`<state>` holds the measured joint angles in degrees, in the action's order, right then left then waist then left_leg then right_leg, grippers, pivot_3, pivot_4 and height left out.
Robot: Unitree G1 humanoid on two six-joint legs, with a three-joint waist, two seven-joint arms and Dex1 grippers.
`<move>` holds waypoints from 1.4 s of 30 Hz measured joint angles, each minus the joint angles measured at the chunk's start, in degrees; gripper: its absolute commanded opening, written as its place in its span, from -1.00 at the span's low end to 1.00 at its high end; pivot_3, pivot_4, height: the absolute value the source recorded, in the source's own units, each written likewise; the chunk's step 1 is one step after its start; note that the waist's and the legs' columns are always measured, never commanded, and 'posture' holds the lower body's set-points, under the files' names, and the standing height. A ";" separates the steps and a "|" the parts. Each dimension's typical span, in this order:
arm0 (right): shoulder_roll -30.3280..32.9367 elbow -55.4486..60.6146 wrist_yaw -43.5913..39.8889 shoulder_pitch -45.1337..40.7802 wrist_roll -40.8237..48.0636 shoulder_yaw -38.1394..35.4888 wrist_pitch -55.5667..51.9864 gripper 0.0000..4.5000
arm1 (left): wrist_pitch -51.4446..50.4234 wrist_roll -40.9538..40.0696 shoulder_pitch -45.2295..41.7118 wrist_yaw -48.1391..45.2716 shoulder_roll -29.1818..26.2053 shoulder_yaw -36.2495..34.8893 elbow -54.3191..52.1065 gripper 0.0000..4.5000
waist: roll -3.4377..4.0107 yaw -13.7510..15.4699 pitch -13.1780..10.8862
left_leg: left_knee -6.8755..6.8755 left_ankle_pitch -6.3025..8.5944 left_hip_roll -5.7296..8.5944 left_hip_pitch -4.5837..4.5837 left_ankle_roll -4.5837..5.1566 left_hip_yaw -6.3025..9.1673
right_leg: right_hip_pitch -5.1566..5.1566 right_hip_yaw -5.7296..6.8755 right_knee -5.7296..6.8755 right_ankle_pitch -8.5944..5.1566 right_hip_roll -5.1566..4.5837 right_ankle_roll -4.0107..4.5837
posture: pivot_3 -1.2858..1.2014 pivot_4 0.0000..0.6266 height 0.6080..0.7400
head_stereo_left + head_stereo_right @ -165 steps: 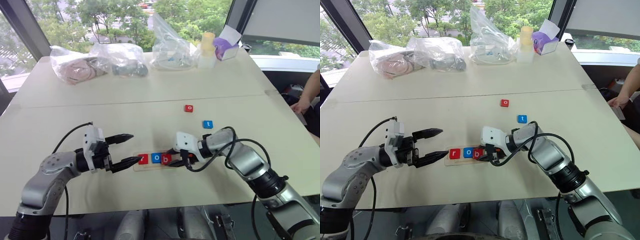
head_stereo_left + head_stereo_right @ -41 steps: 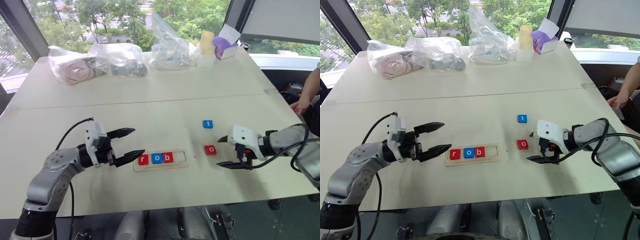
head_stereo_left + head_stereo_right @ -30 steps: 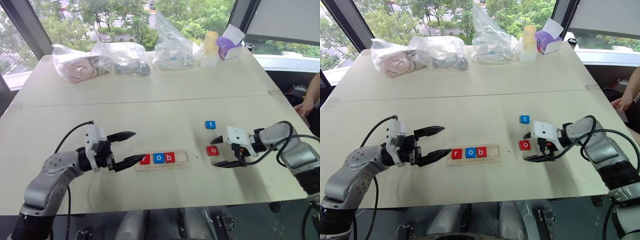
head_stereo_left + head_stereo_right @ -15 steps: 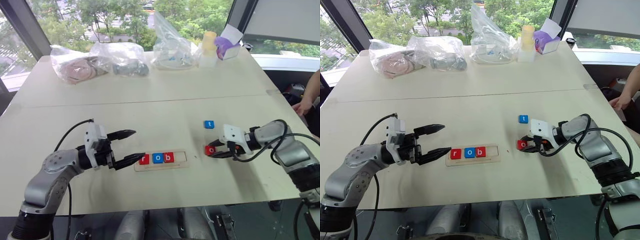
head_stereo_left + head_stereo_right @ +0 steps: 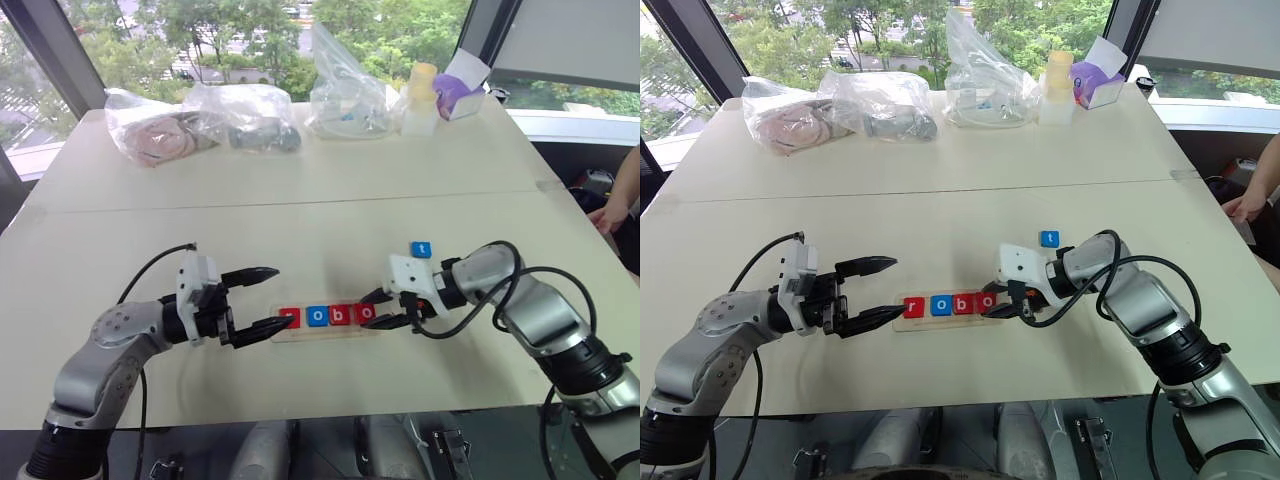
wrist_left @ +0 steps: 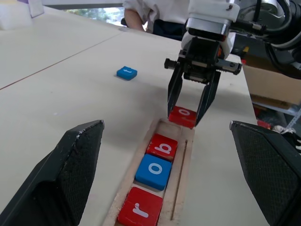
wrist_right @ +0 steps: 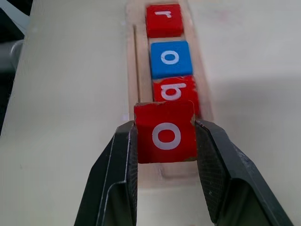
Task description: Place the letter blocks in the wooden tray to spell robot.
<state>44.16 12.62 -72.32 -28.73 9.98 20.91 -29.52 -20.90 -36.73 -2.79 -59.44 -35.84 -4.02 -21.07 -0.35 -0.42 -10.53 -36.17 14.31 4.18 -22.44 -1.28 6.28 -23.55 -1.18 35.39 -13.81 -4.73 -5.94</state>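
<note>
Right gripper (image 7: 165, 155) jaws clamp red o block (image 7: 165, 132) over wooden tray (image 6: 184, 155); tilted release could ride onto b block (image 7: 175, 92). Left gripper (image 5: 262, 302) jaws wide, empty.

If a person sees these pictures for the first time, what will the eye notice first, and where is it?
First, the right gripper, its jaws shut on a red o block, poised over the open end of the wooden tray near the table's front edge. Then the row already in the tray: red r, blue o, red b. The blue t block lies alone on the table behind the right gripper, and the left gripper waits open at the tray's left end.
</note>
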 measured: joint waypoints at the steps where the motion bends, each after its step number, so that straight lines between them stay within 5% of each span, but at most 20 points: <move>1: 0.00 0.00 0.02 0.00 -0.31 0.44 0.15 -0.49 | 0.02 0.00 0.11 0.05 0.00 0.00 0.00 1.00 | 0.00 -0.04 0.00 | 0.00 0.00 0.00 0.00 0.00 0.00 | 0.00 0.00 0.00 0.01 0.00 -0.01 | 0.03 -0.52 1.00; 24: -2.65 -3.93 2.10 -1.19 -4.45 3.01 3.62 -0.49 | 0.03 0.00 0.89 2.16 0.35 0.04 -0.59 1.00 | 0.00 -0.21 0.00 | -0.01 -0.01 -0.01 0.00 -0.01 0.00 | -0.02 0.00 0.04 0.05 0.04 -0.07 | 0.03 -0.52 1.00; 31: -2.75 -4.59 2.17 -1.29 -4.77 3.09 3.85 0.98 | 0.03 0.01 0.89 2.24 0.53 0.07 -0.59 1.00 | 0.00 -0.18 0.00 | -0.01 -0.01 -0.01 0.00 -0.01 0.00 | -0.01 0.00 0.04 0.05 0.05 -0.07 | 0.03 -0.52 1.00; 42: -4.54 -5.14 3.11 -3.55 -4.02 1.83 1.72 0.98 | 0.03 0.02 0.71 2.41 1.07 0.29 -0.59 1.00 | 0.00 -0.26 0.00 | -0.01 -0.01 -0.01 0.01 -0.02 0.01 | -0.03 0.00 0.07 0.06 0.05 -0.07 | 0.03 -0.52 1.00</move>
<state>39.62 7.48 -69.22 -32.28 5.95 22.75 -27.81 -20.87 -36.71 -2.08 -57.04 -34.76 -3.73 -21.66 -0.35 -0.67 -10.53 -36.18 14.30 4.16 -22.43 -1.29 6.28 -23.58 -1.18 35.46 -13.75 -4.69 -6.01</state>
